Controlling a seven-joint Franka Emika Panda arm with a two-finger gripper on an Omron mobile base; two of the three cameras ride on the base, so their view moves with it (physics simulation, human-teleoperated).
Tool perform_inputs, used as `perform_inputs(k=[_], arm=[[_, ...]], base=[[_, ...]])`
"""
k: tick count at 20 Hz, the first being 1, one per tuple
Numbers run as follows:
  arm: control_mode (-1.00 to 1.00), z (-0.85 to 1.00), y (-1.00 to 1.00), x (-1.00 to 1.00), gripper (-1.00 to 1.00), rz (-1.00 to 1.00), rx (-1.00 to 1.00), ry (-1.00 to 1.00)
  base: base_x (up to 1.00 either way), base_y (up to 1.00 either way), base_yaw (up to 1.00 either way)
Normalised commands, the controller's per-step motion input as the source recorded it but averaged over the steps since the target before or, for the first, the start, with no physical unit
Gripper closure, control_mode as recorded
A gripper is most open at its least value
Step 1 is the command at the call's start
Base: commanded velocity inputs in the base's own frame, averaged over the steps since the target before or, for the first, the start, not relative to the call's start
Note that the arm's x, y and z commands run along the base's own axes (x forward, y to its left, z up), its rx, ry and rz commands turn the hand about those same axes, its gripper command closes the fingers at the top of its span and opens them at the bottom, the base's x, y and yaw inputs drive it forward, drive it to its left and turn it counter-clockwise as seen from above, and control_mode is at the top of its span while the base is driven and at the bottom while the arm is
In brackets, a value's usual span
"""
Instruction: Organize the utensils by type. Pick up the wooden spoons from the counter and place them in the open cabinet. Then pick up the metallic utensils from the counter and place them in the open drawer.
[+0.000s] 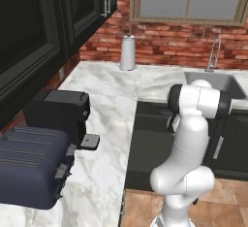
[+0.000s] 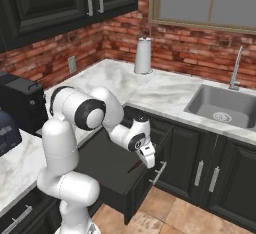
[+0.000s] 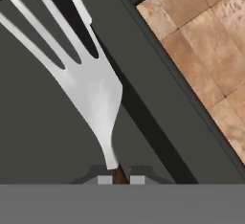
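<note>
- The gripper (image 2: pixel 145 161) hangs low over the open drawer (image 2: pixel 107 165), near its front right corner, with the white arm bent down from the base
- Its jaws are pinched nearly together on the thin dark handle of a fork (image 3: pixel 91 89); in the hand view the two finger tips (image 3: pixel 105 180) sit on either side of the brown handle end
- The fork's silver head fans out away from the hand, its prongs reaching toward the top left of the hand view, over the drawer's flat grey bottom (whether the prongs touch the bottom I cannot tell)
- In the right base view the fork shows as a short dark sliver just below the gripper, slanting down to the left inside the drawer
- In the hand view the drawer's front wall crosses as a dark diagonal band beside the fork, with tan floor tiles (image 3: pixel 206 50) beyond it
- The drawer is pulled out from the black lower cabinets under the counter (image 2: pixel 170 90), white marble with grey veins
- On the counter stand a paper towel roll (image 2: pixel 143 55) against the brick wall, a black coffee machine (image 1: pixel 60 112) and a dark blue toaster (image 1: pixel 31 170) at the left
- A steel sink (image 2: pixel 225 108) with a faucet (image 2: pixel 235 68) is set in the counter to the right, well apart from the drawer
</note>
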Motion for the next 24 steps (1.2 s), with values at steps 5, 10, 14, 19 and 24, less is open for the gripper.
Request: perform_inputs(k=[5,10,14,19,24], arm=[[-1.00,-0.07,-0.04,-0.02,1.00,0.00,0.01,0.00],[-1.00,0.29,0.16,0.01,1.00,0.00,0.00,0.00],[-1.00,0.19,0.45,0.27,1.00,0.00,0.00,0.00],[-1.00,-0.01,0.55,0.52,1.00,0.00,0.01,0.00],[-1.00,-0.28,0.16,0.32,1.00,0.00,0.09,0.04]], base=[[0.00,0.00,0.00],[0.00,0.00,0.00],[0.00,0.00,0.00],[0.00,0.00,0.00],[0.00,0.00,0.00]])
